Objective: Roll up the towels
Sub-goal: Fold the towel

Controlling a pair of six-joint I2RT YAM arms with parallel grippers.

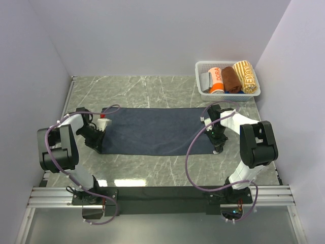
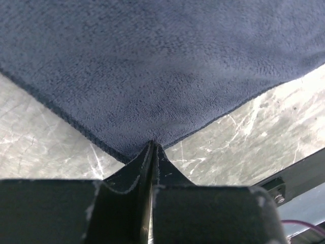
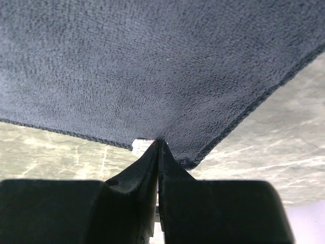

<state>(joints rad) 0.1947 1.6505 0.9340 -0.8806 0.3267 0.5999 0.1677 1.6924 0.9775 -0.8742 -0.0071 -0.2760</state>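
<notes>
The dark navy-blue towel [image 1: 157,130] lies spread flat across the middle of the marble table. My left gripper [image 1: 100,146] sits at its near-left corner. In the left wrist view the left gripper [image 2: 154,145] is shut, with the towel's corner [image 2: 152,91] pinched at the tips. My right gripper [image 1: 216,146] sits at the near-right corner. In the right wrist view the right gripper [image 3: 158,143] is shut on the towel's edge [image 3: 167,76], close beside the corner. A small white tag [image 3: 140,145] shows there.
A white lattice basket [image 1: 200,66] stands at the back right with several rolled towels in it: grey, orange-and-white, brown and yellow-striped. Grey walls close in on the left, back and right. The black mounting rail [image 1: 162,193] runs along the near edge.
</notes>
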